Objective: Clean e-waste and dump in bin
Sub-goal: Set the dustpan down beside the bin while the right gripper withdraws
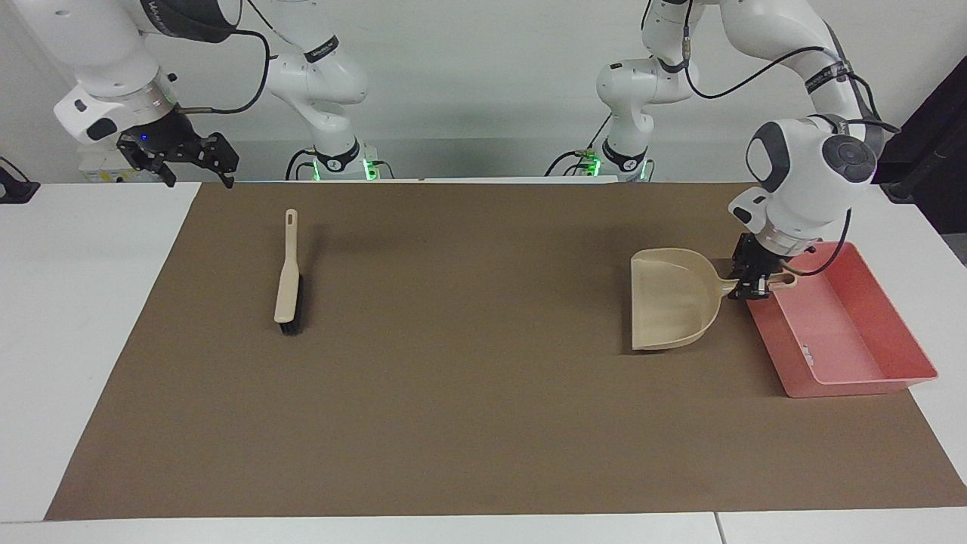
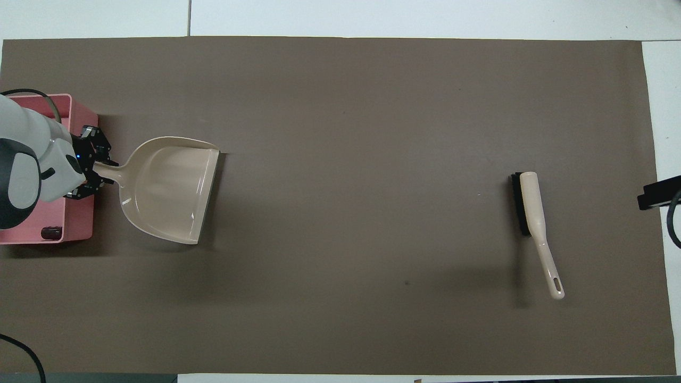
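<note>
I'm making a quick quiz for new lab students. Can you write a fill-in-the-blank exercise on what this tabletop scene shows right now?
1. The left gripper is shut on the handle of the ____.
2. The brush lies on the brown mat, its handle pointing ____ the robots.
3. A small black block lies inside the pink ____.
4. The right gripper is open, up in the air, and holds ____.

Missing words: dustpan; toward; bin; nothing
</note>
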